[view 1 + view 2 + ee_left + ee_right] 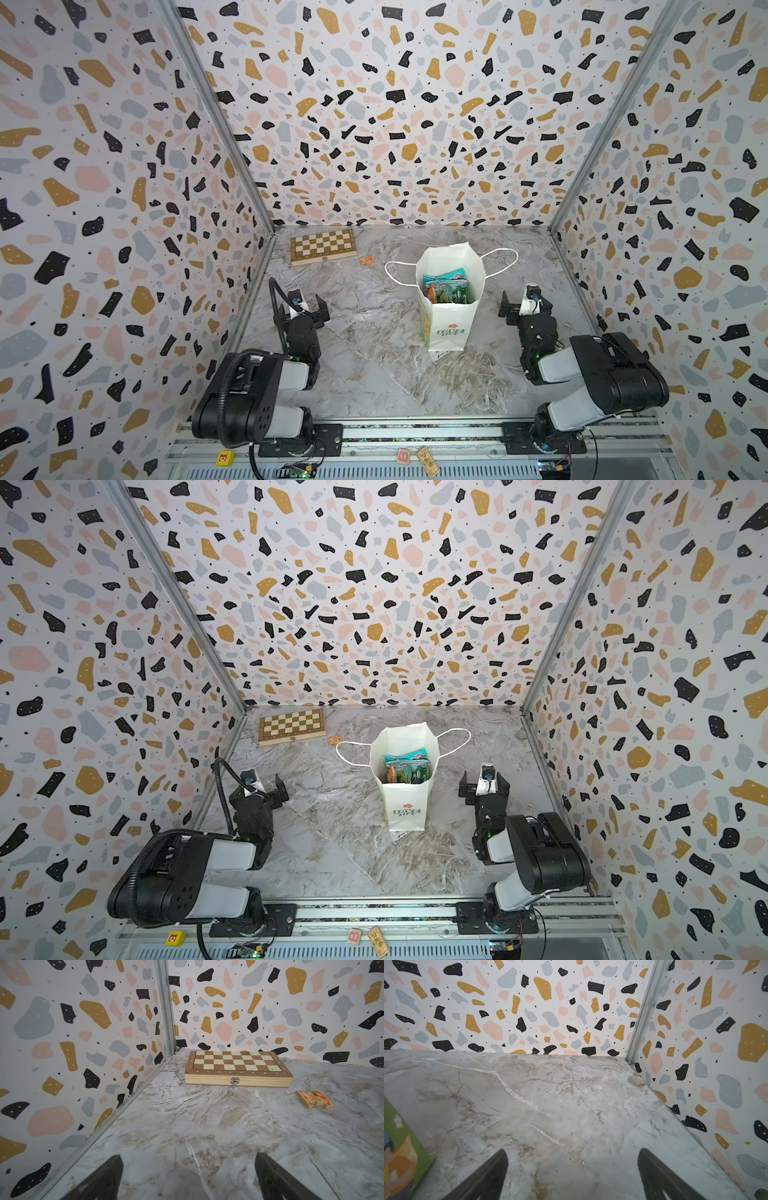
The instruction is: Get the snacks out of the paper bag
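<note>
Left claw (188, 1155) (agape) before chessboard (236, 1065)

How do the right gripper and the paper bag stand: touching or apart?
Apart. In both top views a strip of bare table lies between the right gripper and the paper bag; its open jaws hold nothing.

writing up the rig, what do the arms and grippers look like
Left arm and right arm: chunky black joints with light grey link sections. A ribbed black hose loops along the left one. Left gripper and right gripper each have two dark tapered fingers.
</note>
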Available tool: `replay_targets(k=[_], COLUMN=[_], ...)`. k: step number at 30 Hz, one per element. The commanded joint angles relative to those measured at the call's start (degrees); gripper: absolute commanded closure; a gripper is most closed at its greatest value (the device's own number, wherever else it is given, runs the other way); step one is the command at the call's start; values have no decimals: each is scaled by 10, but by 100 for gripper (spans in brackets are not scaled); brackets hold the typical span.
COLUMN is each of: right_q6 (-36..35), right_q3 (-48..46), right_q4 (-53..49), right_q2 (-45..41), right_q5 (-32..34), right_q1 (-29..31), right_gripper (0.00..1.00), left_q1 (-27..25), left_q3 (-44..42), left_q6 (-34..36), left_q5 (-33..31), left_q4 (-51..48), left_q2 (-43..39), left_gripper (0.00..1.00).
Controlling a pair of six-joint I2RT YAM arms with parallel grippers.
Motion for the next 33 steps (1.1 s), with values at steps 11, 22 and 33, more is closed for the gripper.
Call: replay_targets(k=[11,22,33], right_q6=[5,5,24], right_q3=[3,3,40], right_q4=[4,4,-156], right_q2=[-10,-11,-123], right_q5=[0,0,84], right_q1=[-1,-2,8], right_gripper=[1,1,1], left_q1=[-5,-5,-5], left_q3=[13,12,171], left_q6=[5,6,-126], left_q5=[1,1,-63], left_q4=[27,27,-336], left_q2=[3,2,-150], left_gripper=[0,0,0])
